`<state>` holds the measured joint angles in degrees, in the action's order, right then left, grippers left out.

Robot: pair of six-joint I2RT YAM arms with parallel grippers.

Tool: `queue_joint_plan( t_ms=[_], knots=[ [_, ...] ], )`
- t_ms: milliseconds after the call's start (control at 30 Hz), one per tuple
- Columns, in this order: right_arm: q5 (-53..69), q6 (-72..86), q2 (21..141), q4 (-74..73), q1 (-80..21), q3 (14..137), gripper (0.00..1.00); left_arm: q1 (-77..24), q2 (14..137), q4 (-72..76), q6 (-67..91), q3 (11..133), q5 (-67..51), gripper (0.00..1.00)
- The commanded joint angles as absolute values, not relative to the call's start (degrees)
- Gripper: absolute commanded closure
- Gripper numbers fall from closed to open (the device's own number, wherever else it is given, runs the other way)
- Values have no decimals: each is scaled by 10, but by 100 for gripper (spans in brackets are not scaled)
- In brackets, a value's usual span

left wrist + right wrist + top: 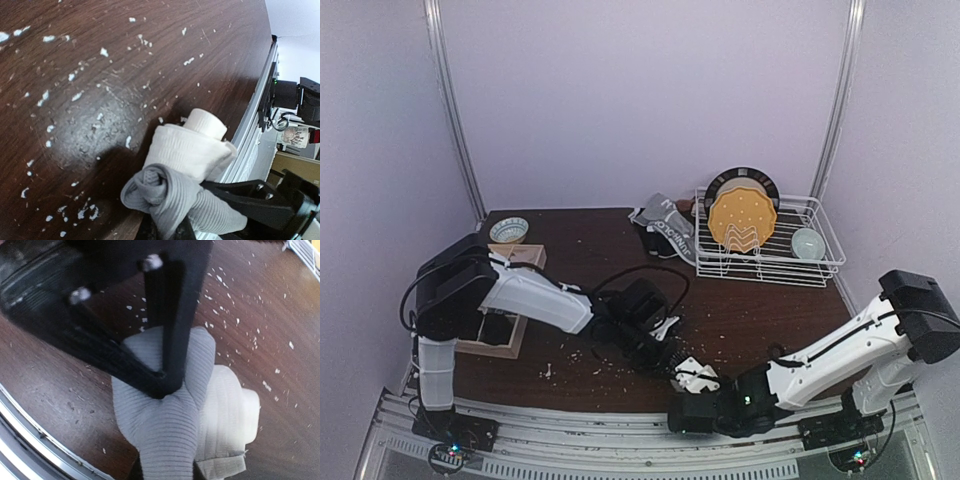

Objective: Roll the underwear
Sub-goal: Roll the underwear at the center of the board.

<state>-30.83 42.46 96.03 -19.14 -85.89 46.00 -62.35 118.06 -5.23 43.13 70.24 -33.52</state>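
The right gripper (165, 474) was clamped on the near end of the grey underwear (165, 435), with a white roll (230, 410) touching it on that gripper's right. Just beyond, the left gripper (160, 385) was pinched shut on the same cloth. Far past both grippers, more underwear (665, 228) lay beside a dish rack (760, 268).

Left tool (161, 386) closed, beside right tool (688, 395)

the top external view looks down from high behind over the whole table (580, 240); both wrist views sit close above its near edge, facing each other across the underwear (185, 150).
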Motion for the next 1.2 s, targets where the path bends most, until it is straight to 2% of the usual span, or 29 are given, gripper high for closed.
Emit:
queue_joint_plan(
  t_ms=[0,67,100,200,233,267,567,733,867,933,1000,1100,1167],
  knots=[
    [-270,432,976,-202,-839,436,93,-627,1173,-73,444,674,-328,100],
    [-241,425,952,-164,-830,410,100,-627,1160,-68,448,661,-313,78],
    [-226,420,934,-135,-827,392,100,-627,1148,-62,452,648,-302,63],
    [-156,414,877,-24,-801,330,100,-627,1103,-37,462,601,-254,32],
    [-129,417,864,8,-790,314,100,-627,1086,-25,466,584,-237,16],
    [-101,421,853,38,-774,297,100,-627,1069,-12,470,565,-220,4],
    [53,476,841,259,-698,199,100,-648,977,55,457,470,-46,2],
    [85,502,836,344,-673,156,100,-671,956,64,494,442,125,2],
    [99,504,847,406,-669,133,100,-672,934,212,569,356,190,2],
    [104,505,855,431,-668,127,100,-662,930,285,596,320,147,2],
    [105,509,866,455,-666,123,100,-654,951,380,542,312,61,5],
    [112,515,889,490,-664,119,100,-655,986,335,522,371,-32,12],
    [117,524,908,529,-662,109,100,-657,1030,362,516,394,-102,15]
  ],
)
